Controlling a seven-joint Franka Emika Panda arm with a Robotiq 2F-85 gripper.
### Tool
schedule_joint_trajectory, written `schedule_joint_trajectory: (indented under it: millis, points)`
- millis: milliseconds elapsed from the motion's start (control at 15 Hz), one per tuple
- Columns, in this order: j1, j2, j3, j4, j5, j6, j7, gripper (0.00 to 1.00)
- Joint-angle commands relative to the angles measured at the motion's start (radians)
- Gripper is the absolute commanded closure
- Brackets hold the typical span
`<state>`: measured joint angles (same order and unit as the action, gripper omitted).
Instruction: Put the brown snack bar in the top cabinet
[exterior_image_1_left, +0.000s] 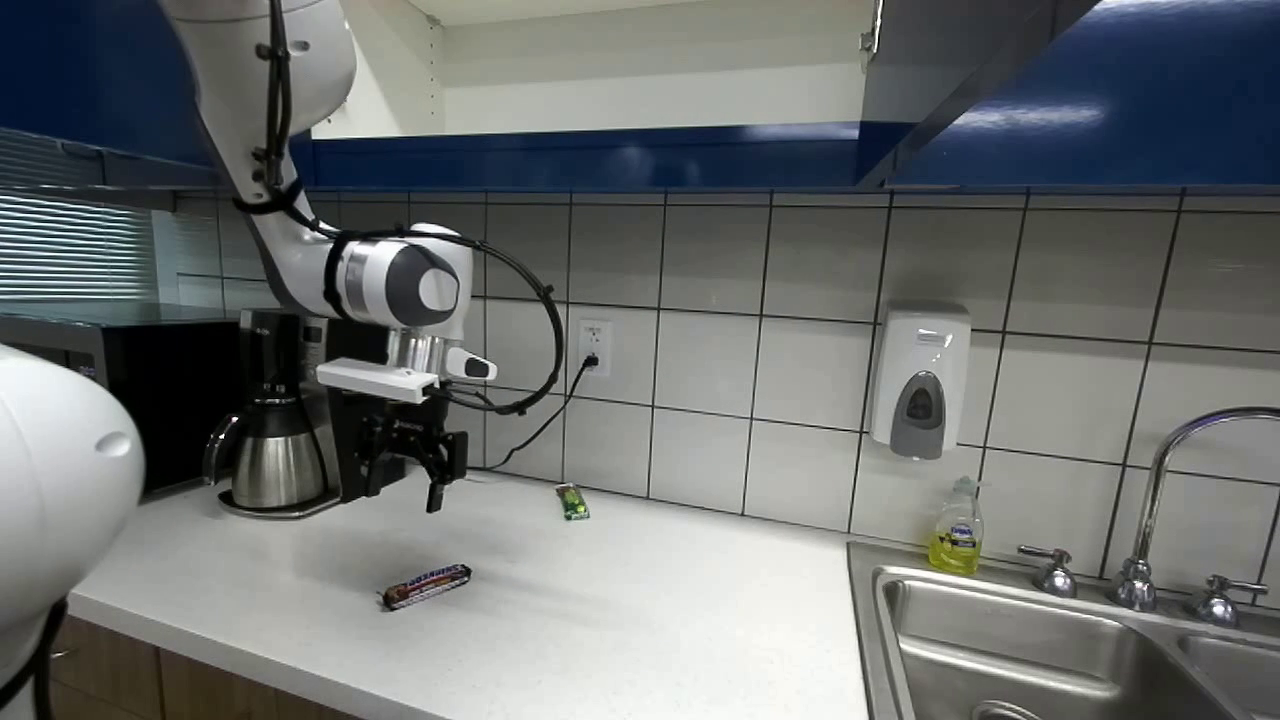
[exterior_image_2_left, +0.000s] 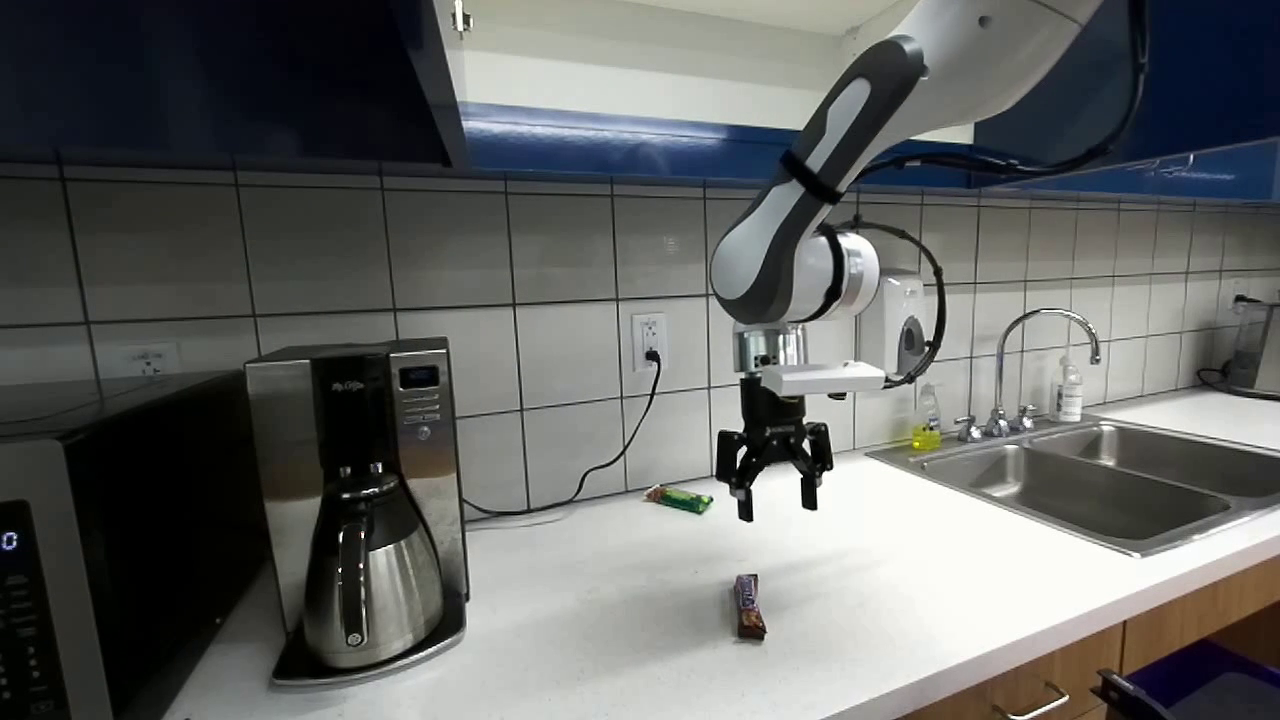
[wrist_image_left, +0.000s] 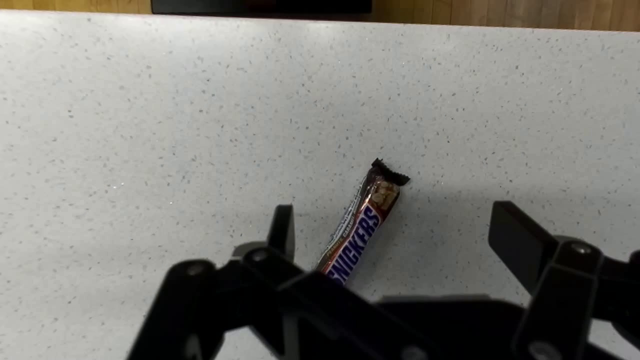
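Where the wrist view is directed down past the fingers (wrist_image_left: 520, 242), which are spread well apart, the brown snack bar (wrist_image_left: 357, 235) is seen below the gripper (exterior_image_2_left: 777, 505), framed between the two fingertips and set obliquely to them. One end of the bar is hidden behind the gripper's linkage. As is shown in both exterior views, the bar is laid on the white counter (exterior_image_1_left: 650, 610), and a gap is left between it and the fingertips above.

The arm (exterior_image_2_left: 840, 140) is extended downward from overhead, its upper links set in front of the top cabinet (exterior_image_1_left: 600, 158) and its wrist bent so that the gripper is pointed straight down; cables are strapped along the links.

The bar is enclosed in a glossy dark brown wrapper with reddish edging. "SNICKERS" is printed along it in blue letters, a section with nuts is pictured near the end shown in the wrist view, and that end is closed by a dark crimped seal.

Farther back, a green packet (exterior_image_1_left: 573, 502) is placed near the tiled wall (exterior_image_1_left: 700, 360). Above, the cabinet's blue lower edge and white interior are exposed.
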<state>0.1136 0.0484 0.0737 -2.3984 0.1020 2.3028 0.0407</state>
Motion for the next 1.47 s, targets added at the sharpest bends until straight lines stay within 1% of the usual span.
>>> schedule_joint_trajectory:
  millis: [0, 200, 400, 600, 933, 1200, 1400]
  points:
    - [0.004, 0.099, 0.016, 0.069, -0.001, 0.009, 0.04, 0.0]
    - [0.012, 0.151, 0.014, 0.093, -0.014, 0.022, 0.081, 0.0]
    - [0.021, 0.201, 0.006, 0.114, -0.026, 0.062, 0.135, 0.0]
    - [0.031, 0.243, -0.005, 0.124, -0.041, 0.126, 0.191, 0.0]
    - [0.057, 0.3, -0.035, 0.135, -0.101, 0.198, 0.295, 0.0]
    - [0.09, 0.329, -0.07, 0.141, -0.147, 0.248, 0.38, 0.0]
    - [0.11, 0.351, -0.086, 0.149, -0.158, 0.269, 0.42, 0.0]
